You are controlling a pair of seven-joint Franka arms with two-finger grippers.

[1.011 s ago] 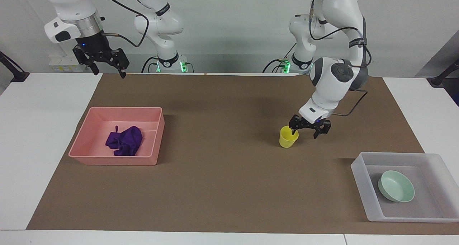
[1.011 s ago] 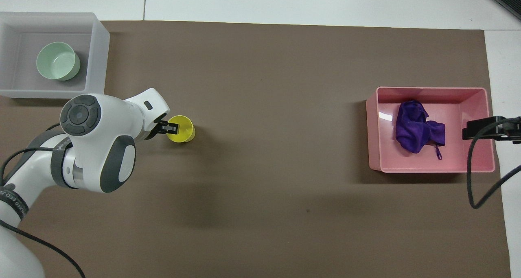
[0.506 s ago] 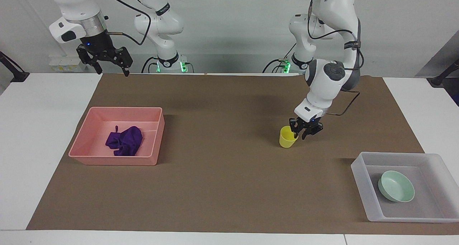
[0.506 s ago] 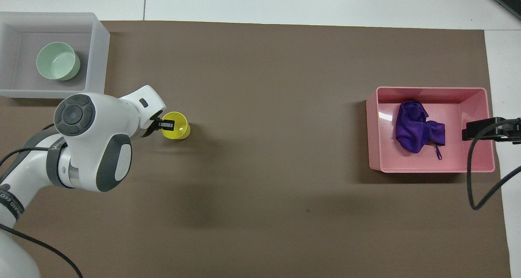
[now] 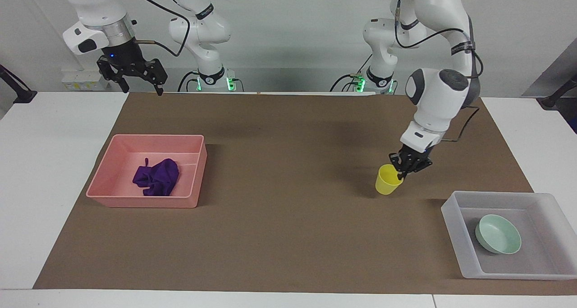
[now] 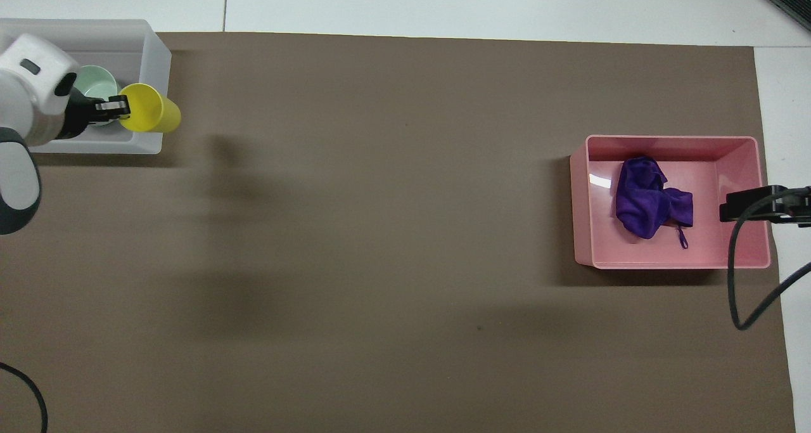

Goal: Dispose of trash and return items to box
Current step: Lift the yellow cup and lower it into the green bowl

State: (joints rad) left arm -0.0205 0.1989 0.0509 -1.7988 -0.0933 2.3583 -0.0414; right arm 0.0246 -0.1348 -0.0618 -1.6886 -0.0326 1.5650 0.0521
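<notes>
Yellow plastic cup (image 5: 388, 180) is pinched at its rim by the left gripper (image 5: 402, 174), one finger inside the mouth and one outside. The cup hangs tilted, clear of the brown mat (image 5: 279, 199), between mid-bench and the translucent box (image 5: 455, 227) at the left arm's end. The mint-green bowl (image 5: 497, 234) already sits in that box, and the purple cloth (image 5: 156, 177) lies in the pink bin (image 5: 189, 204) toward the right arm's end. The right gripper (image 5: 135, 75) waits raised over the pink bin's outer side, its jaws spread and holding nothing.

Step in hand, by judgement: carry the cup to the box and set it down.
- A rim pinch is a shallow hold, so travel should be smooth, without swinging the cup.
- Bring the cup's base over the box wall with margin before lowering.
- Aim for bare floor beside the bowl, not onto it.
- Lower until the base is close to the floor, level the cup, then release.

Limits of observation:
- Overhead, the cup appears over the box wall and the left arm covers part of the bowl; the facing view shows the cup short of the box.
- Contact of the inner finger with the cup wall cannot be confirmed.
- No label on the box floor can be made out.
- Overhead, only a dark edge and cable of the right gripper show.
</notes>
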